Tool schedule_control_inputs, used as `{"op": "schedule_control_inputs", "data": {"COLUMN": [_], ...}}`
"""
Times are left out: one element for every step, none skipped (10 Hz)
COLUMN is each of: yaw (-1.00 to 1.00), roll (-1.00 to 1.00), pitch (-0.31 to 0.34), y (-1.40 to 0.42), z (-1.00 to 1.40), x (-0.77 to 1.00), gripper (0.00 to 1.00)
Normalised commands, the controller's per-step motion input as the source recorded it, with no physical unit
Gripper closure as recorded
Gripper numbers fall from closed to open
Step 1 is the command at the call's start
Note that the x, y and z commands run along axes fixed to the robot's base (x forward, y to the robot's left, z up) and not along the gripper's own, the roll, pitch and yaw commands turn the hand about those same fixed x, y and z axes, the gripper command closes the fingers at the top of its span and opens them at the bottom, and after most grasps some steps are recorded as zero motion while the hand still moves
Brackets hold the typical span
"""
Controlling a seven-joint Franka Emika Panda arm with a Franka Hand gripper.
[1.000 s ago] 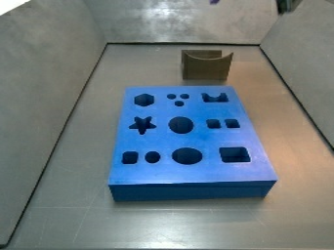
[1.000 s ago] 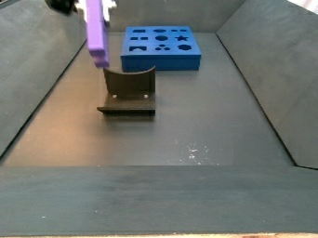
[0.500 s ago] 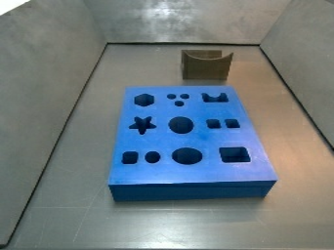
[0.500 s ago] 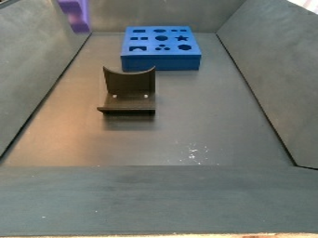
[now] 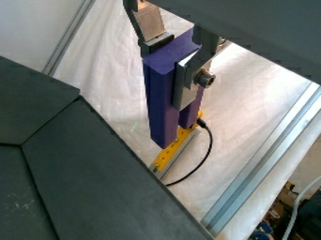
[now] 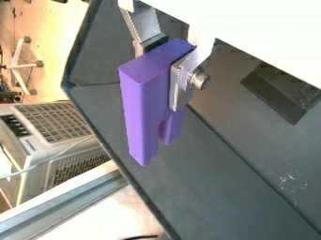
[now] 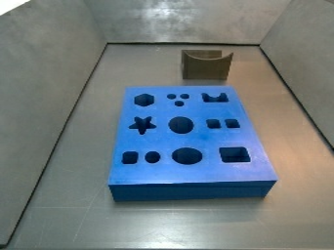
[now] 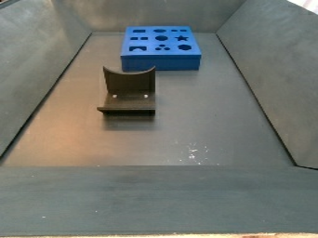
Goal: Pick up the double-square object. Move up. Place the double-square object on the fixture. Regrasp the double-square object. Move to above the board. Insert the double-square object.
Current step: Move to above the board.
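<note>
In both wrist views the gripper [image 5: 172,58] [image 6: 167,61] is shut on the upper end of the double-square object [image 5: 166,103] [image 6: 145,108], a long purple block hanging below the silver fingers [image 5: 189,67]. It hangs high, over the rim of the grey enclosure. Neither the gripper nor the block shows in the side views. The olive-brown fixture [image 7: 205,64] [image 8: 128,91] stands on the floor with its notch vacant. The blue board [image 7: 187,142] [image 8: 161,46] lies flat, its dark cut-outs unfilled.
Sloping grey walls [image 7: 59,88] [image 8: 37,74] enclose the floor. Outside the enclosure a wrist view shows a yellow strip with a black cable [image 5: 186,155], and a wrist view shows a grilled unit [image 6: 44,131].
The gripper with the purple block rose past the fixture and left the top of the side view. The fixture and board have not moved.
</note>
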Motion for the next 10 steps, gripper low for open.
{"op": "schedule_control_inputs", "data": {"yaw": [0.12, 0.11, 0.11, 0.11, 0.1, -0.15, -0.15, -0.16, -0.17, -0.18], "roll": [-0.07, -0.07, -0.07, -0.07, -0.07, -1.0, -1.0, -1.0, -1.0, -1.0], "pitch": [0.088, 0.085, 0.073, 0.066, 0.068, -0.09, -0.093, -0.115, -0.123, -0.127], "y": [0.03, 0.01, -0.01, -0.01, -0.02, -1.0, -1.0, -1.0, -1.0, -1.0], "z": [0.82, 0.68, 0.49, 0.39, 0.2, -0.16, -0.16, -0.16, -0.17, -0.16], "x": [0.09, 0.07, 0.04, 0.04, 0.03, -0.52, -0.52, -0.55, -0.55, -0.56], "gripper": [1.0, 1.0, 1.0, 1.0, 1.0, 1.0, 1.0, 1.0, 1.0, 1.0]}}
